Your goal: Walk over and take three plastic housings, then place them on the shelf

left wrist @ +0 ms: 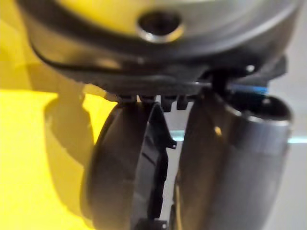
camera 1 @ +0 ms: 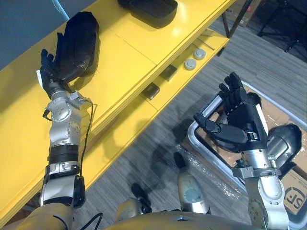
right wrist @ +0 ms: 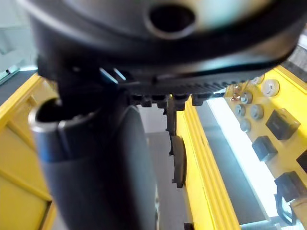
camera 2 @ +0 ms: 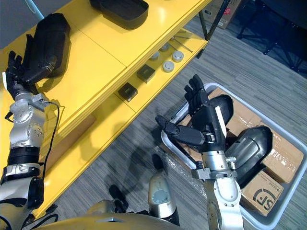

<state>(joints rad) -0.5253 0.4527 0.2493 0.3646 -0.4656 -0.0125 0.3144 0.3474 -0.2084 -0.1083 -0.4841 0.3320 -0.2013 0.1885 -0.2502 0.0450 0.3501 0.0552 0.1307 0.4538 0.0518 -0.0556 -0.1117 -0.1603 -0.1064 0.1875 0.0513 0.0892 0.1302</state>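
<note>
The left hand (camera 1: 52, 72) is up on the yellow shelf (camera 1: 124, 62). Its fingers (camera 1: 48, 58) are straight and close together, laid along the left flank of a black plastic housing (camera 1: 79, 40) that lies on the top board. In the left wrist view the thumb (left wrist: 230, 167) looks stretched out on the housing's other side, not curled round it. I read this as setting the part down: flat fingers steady it against the board without gripping, so it will not roll when the hand comes away.

Well beyond the fingertips, a second housing (camera 1: 148, 9) lies hollow side up on the same board (so two of the three seem to be placed).

On the lower board, well apart from either hand, are small parts: dark square blocks (camera 1: 151, 90) and round silver discs (camera 1: 190, 64).

The right hand (camera 1: 240, 122) hangs over a grey bin (camera 1: 193, 134) on the floor. Its fingers are spread, its thumb is out to the side and it holds nothing. That suits a reach down for the next part.

Under and just past those fingers the bin holds two more dark housings (camera 2: 252, 146), one partly hidden behind the hand. They rest on cardboard boxes (camera 2: 283, 153) that fill the bin's bottom.
</note>
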